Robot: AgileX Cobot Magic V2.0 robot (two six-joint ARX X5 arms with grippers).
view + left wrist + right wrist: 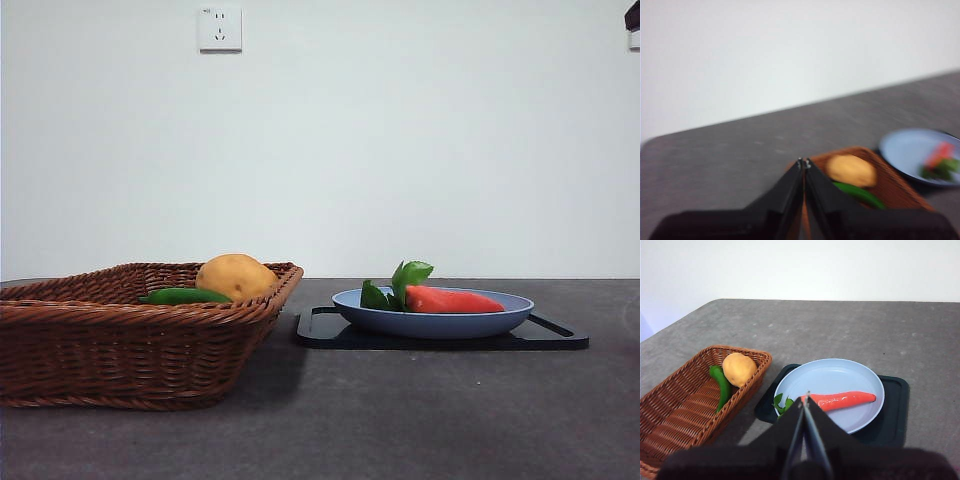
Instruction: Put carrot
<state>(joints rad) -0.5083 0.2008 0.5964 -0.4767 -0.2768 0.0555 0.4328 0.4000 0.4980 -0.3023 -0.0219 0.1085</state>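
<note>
the grey table (420,420) fills the lower part of the front view, under a pale wall with a white socket (220,29) near the top left of the frame. at lower left stands the brown wicker basket (120,350), the biggest thing on the table. to its right, just beside it, lies a flat black tray (560,335), and on that tray sits the blue plate (440,322). the carrot (452,300) lies on its side in the plate, orange-red body pointing toward the right of the frame, green leaves at its left end nearest the basket. in the basket, at its right end, rests a yellow-tan potato (236,276) with a long green vegetable (185,296) touching it on the left.

the right gripper (805,399) hangs above the plate's near rim with its jaws pressed together and nothing between them (its tips overlap the carrot's leafy end in the right wrist view). the left gripper (804,163), in a blurred left wrist view, is over the basket's end, jaws likewise closed on nothing. a dark tip (632,15) shows at the top right corner of the front view.
</note>
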